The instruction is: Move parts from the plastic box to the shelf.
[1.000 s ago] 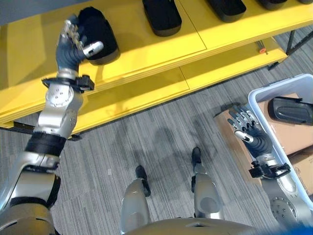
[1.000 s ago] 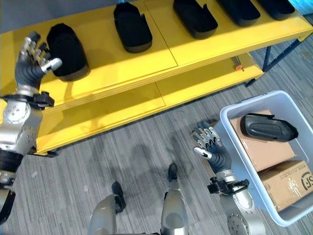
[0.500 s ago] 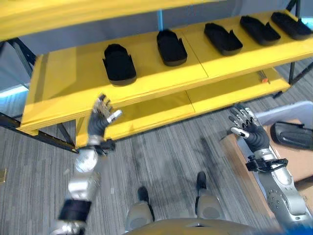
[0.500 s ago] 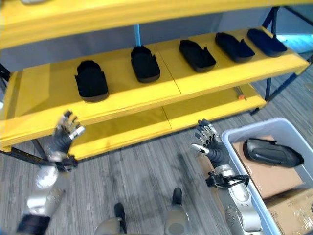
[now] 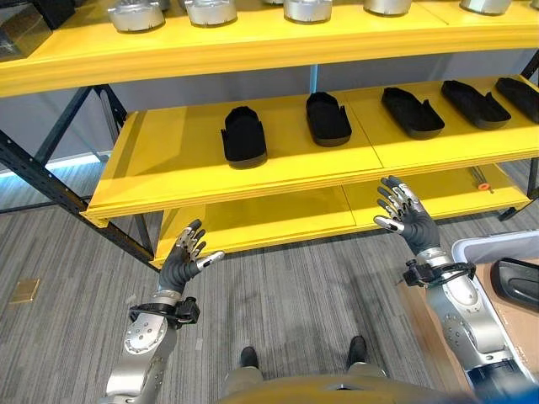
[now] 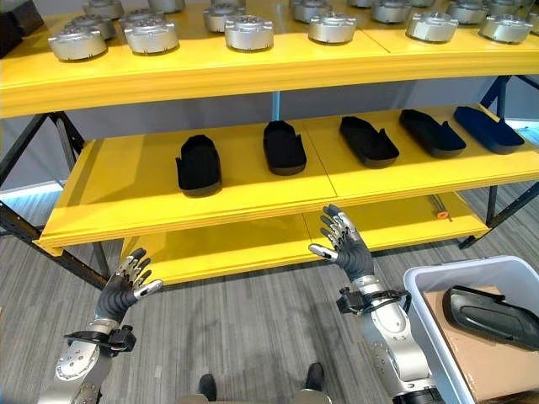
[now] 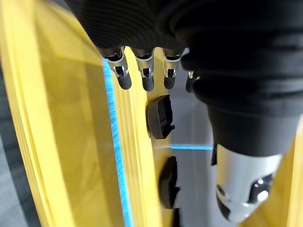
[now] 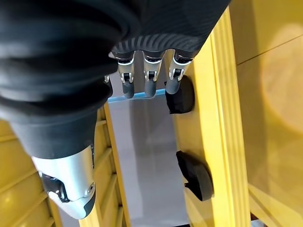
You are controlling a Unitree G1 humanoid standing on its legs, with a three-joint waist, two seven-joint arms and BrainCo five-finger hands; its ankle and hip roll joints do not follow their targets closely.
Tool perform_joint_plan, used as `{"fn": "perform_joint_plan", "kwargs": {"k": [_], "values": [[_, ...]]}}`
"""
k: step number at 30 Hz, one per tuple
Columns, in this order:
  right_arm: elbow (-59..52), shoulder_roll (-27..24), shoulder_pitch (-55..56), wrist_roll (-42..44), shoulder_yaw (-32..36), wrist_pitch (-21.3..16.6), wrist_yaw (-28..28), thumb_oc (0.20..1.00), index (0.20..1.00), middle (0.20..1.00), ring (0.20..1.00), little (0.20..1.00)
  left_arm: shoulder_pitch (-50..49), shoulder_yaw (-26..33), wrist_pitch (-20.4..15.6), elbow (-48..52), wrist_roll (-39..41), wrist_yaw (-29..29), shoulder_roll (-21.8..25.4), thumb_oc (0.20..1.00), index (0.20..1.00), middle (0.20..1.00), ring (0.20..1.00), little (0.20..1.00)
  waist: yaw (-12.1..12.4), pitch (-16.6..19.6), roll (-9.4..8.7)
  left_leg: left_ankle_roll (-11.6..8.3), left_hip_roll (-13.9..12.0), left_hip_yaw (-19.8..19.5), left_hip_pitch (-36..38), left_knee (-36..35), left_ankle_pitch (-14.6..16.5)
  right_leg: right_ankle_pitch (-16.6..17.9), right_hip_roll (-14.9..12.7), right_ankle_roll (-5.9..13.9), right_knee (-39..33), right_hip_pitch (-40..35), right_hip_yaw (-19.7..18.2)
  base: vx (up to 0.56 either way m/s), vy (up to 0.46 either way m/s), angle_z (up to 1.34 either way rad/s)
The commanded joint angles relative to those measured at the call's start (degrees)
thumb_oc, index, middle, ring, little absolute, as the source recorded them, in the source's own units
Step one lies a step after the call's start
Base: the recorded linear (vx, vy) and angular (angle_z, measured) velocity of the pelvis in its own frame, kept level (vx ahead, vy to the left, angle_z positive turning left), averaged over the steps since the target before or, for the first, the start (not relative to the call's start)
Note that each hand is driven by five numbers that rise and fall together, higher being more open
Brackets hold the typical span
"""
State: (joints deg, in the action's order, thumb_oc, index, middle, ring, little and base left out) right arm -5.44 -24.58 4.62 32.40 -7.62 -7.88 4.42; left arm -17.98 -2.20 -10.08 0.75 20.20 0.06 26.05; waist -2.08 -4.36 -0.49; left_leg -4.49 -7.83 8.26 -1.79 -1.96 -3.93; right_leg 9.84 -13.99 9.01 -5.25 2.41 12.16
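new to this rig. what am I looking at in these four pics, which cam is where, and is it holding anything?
It is a two-legged humanoid robot facing a yellow multi-tier metal shelf. The two wide pictures come from a stereo camera on its head, looking down and forward. The two close-up pictures come from cameras on each wrist, looking along the fingers.

The left hand and right hand are both raised with fingers spread; neither holds anything.

On the middle tier lie five black moulded plastic parts in a row. The top tier carries round silver metal parts.

On the floor by the right arm stands a pale plastic box holding another black part resting on a brown cardboard carton. That part is presumably next to be moved.
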Motion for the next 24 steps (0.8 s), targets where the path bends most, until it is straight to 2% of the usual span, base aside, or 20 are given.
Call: {"fn": "perform_joint_plan", "kwargs": {"k": [1, 4, 6, 10, 11, 12, 14, 15, 18, 24], "values": [[-2.3, 1.4, -2.3, 1.1, -0.8, -2.0, 1.2, 1.0, 1.0, 1.0, 1.0, 1.0, 2.3, 3.0, -2.6, 6.0, -12.9, 1.2, 6.2, 1.0, 1.0, 1.0, 1.0, 1.0, -0.5, -1.3, -2.6, -1.18, -3.8, -1.6, -4.8, 6.4, 2.9, -8.0, -1.1, 1.4, 1.9, -4.2, 0.3, 0.05, -0.001, -0.02], [-2.1, 1.2, -1.7, 1.8, -1.2, -1.8, 1.5, 1.0, 1.0, 1.0, 1.0, 1.0, 2.5, 2.7, -2.8, 6.2, -21.2, 2.8, 7.7, 1.0, 1.0, 1.0, 1.0, 1.0, -0.6, -1.0, -2.47, -1.24, -3.9, -1.4, -3.9, 6.1, 3.1, -8.4, -1.0, 1.43, 2.0, -4.6, 0.0, 0.04, -0.002, -0.04], [-2.5, 1.3, -1.5, 2.1, -1.1, -1.7, 1.4, 1.0, 1.0, 1.0, 1.0, 1.0, 3.2, 2.2, -2.7, 5.7, -23.7, 3.0, 8.0, 1.0, 1.0, 1.0, 1.0, 1.0, -0.9, -0.8, -2.43, -1.27, -4.0, -1.2, -3.5, 5.9, 3.2, -8.6, -1.0, 1.41, 2.1, -4.7, -0.2, 0.04, -0.003, -0.04], [-3.8, 0.5, -1.1, 2.5, -0.7, -1.4, 0.9, 1.0, 1.0, 1.0, 1.0, 1.0, 10.0, 0.1, -2.0, 2.6, -38.5, 7.7, 10.9, 1.0, 1.0, 1.0, 1.0, 1.0, -2.4, -0.8, -2.09, -1.68, -4.5, 0.0, -2.7, 5.4, 3.1, -8.9, -0.7, 1.37, 2.4, -3.9, -1.7, 0.04, -0.002, -0.08], [-3.8, 0.5, -1.1, 2.5, -0.6, -1.4, 0.9, 1.0, 1.0, 1.0, 1.0, 1.0, 10.3, -0.2, -2.1, 2.3, -38.6, 7.9, 10.8, 1.0, 1.0, 1.0, 1.0, 1.0, -2.2, -0.9, -2.07, -1.68, -4.5, 0.0, -2.7, 5.4, 3.1, -8.9, -0.7, 1.37, 2.4, -3.9, -1.7, -0.04, 0.011, -0.38], [-5.8, -1.0, -0.6, 4.0, 0.6, -1.2, 0.7, 1.0, 1.0, 1.0, 1.0, 1.0, 22.7, -6.1, -0.7, -6.3, -45.7, 12.0, 11.4, 1.0, 1.0, 1.0, 1.0, 1.0, -4.1, -2.4, -1.7, -2.0, -5.0, 0.6, -4.1, 5.8, 2.7, -8.9, -0.3, 1.23, 3.4, -1.0, -3.2, -0.09, 0.017, -0.36], [-6.0, -1.2, -0.4, 4.3, 1.3, -1.2, 0.3, 1.0, 1.0, 1.0, 1.0, 1.0, 25.9, -7.2, 0.2, -9.4, -45.9, 13.0, 10.9, 1.0, 1.0, 1.0, 1.0, 1.0, -4.6, -3.2, -1.7, -2.08, -5.1, 0.7, -4.8, 6.0, 2.6, -8.8, -0.2, 1.18, 3.7, 0.0, -3.7, -0.08, 0.017, -0.13], [-6.7, -1.2, 0.0, 4.9, 2.1, -1.3, -0.3, 1.0, 1.0, 1.0, 1.0, 1.0, 29.8, -8.0, 2.5, -13.7, -48.5, 14.6, 11.0, 1.0, 1.0, 1.0, 1.0, 1.0, -5.4, -4.2, -1.71, -2.27, -5.2, 1.2, -5.5, 6.4, 2.5, -8.6, -0.3, 1.12, 4.0, 1.2, -4.2, -0.05, 0.015, -0.28], [-7.2, -1.3, 0.2, 5.3, 2.6, -1.3, -0.6, 1.0, 1.0, 1.0, 1.0, 1.0, 32.2, -8.2, 3.3, -16.1, -49.1, 15.9, 11.2, 1.0, 1.0, 1.0, 1.0, 1.0, -5.7, -5.1, -1.69, -2.36, -5.2, 1.4, -6.3, 6.9, 2.5, -8.5, -0.2, 1.02, 4.3, 2.2, -4.6, -0.04, 0.011, -0.23], [-8.6, -1.7, 1.6, 6.6, 3.9, -0.7, -0.6, 1.0, 1.0, 1.0, 1.0, 1.0, 34.2, -4.0, 6.0, -18.6, -50.1, 18.2, 13.6, 1.0, 1.0, 1.0, 1.0, 1.0, -6.4, -7.9, -2.2, -2.63, -5.6, 1.8, -8.2, 8.4, 2.7, -8.0, 0.1, 0.82, 4.6, 4.6, -5.9, -0.05, 0.011, -0.13]]}}
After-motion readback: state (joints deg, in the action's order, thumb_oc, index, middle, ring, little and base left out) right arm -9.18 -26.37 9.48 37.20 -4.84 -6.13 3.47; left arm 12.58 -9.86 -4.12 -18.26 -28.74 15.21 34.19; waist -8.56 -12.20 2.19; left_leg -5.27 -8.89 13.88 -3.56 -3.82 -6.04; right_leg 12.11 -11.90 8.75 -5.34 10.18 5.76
